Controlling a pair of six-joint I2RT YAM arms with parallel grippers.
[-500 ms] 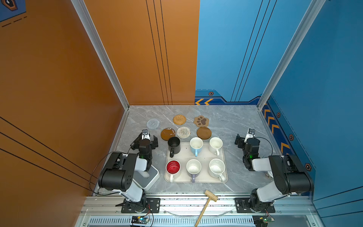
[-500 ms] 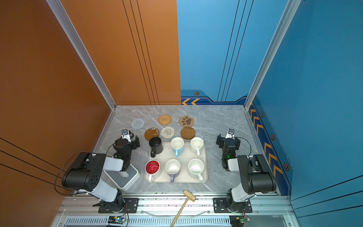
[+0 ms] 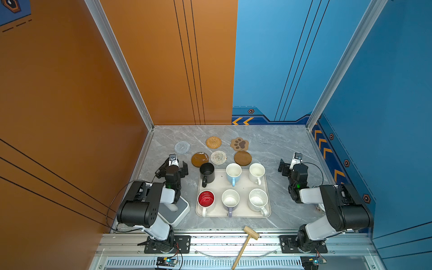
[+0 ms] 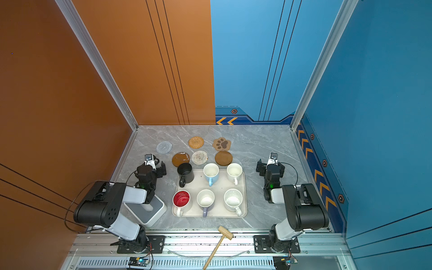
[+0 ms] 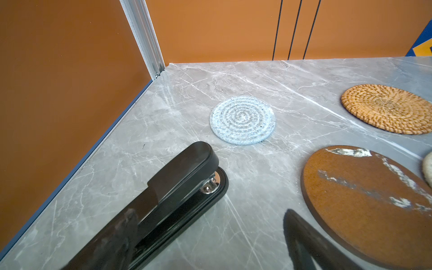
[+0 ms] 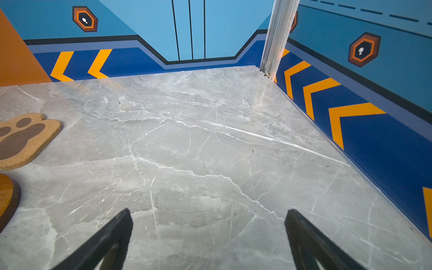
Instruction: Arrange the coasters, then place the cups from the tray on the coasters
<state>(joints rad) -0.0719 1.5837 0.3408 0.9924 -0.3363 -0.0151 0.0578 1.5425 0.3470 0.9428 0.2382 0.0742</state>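
On the grey desk (image 3: 268, 145), the cream tray (image 3: 243, 189) by the middle of the near edge holds all six cups (image 3: 230, 199), the left gripper (image 3: 174, 166) and right gripper (image 6: 208, 215) flank its far corners, jaws wide and empty, and six coasters (image 3: 218, 157) lie in two rows beyond its far rim.

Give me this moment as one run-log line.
cups: six on tray | coasters: six laid out, bare | left end effector: open | right end effector: open
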